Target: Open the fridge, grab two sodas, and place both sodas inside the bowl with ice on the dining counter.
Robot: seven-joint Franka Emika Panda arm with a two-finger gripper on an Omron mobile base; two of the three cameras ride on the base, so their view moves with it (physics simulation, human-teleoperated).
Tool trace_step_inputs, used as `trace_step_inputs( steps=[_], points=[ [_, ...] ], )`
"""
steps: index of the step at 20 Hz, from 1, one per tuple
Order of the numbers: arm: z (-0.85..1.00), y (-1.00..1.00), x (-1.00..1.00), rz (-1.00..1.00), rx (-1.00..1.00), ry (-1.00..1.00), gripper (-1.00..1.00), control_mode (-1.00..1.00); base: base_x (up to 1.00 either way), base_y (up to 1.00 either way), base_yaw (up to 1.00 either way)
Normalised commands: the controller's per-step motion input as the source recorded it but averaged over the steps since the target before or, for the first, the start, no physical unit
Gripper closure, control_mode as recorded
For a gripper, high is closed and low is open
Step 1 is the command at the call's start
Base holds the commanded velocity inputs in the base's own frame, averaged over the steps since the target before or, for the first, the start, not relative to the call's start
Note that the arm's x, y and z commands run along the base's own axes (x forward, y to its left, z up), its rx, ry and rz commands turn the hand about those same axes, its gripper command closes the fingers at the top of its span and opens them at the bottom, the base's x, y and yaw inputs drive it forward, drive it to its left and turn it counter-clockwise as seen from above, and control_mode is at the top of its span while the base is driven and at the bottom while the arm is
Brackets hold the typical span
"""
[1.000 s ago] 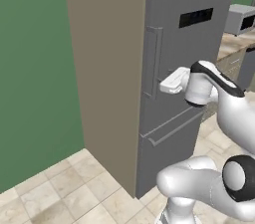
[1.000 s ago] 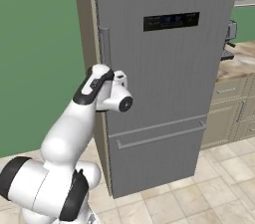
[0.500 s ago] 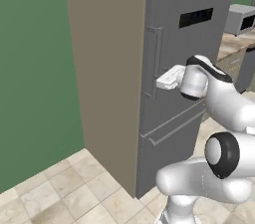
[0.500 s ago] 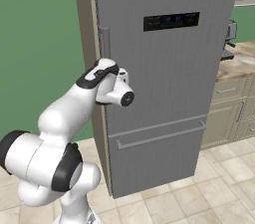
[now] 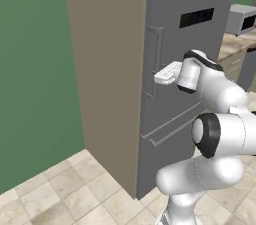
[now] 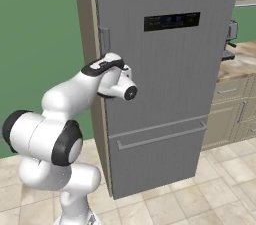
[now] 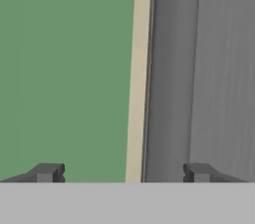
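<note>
Both jaws wide apart, straddling fridge [image 5: 190,44] handle [image 5: 152,61]; nothing held

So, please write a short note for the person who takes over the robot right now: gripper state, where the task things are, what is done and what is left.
Gripper: open, holding nothing, at the fridge handle. In the hand view the fingertips stand wide apart, with the door edge between them.
Fridge: door shut, lower drawer shut too.
Done: the arm has been brought up to the handle.
Left: close on the handle, pull the door open, take out two sodas, carry them to the bowl with ice on the dining counter.
</note>
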Motion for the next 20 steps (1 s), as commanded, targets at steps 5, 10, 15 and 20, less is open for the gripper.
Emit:
trace_step_inputs(
  steps=[5,10,15,20],
  points=[
    [0.0,0.0,0.39,0.0,0.0,0.0,-1.0,-1.0,0.0,0.0,0.0],
    [0.0,0.0,0.39,0.0,0.0,0.0,-1.0,-1.0,0.0,0.0,0.0],
    [0.0,0.18,0.21,0.0,0.0,0.0,-1.0,-1.0,0.0,0.0,0.0],
    [0.0,0.36,0.05,0.0,0.0,0.0,-1.0,-1.0,0.0,0.0,0.0]
  ],
)
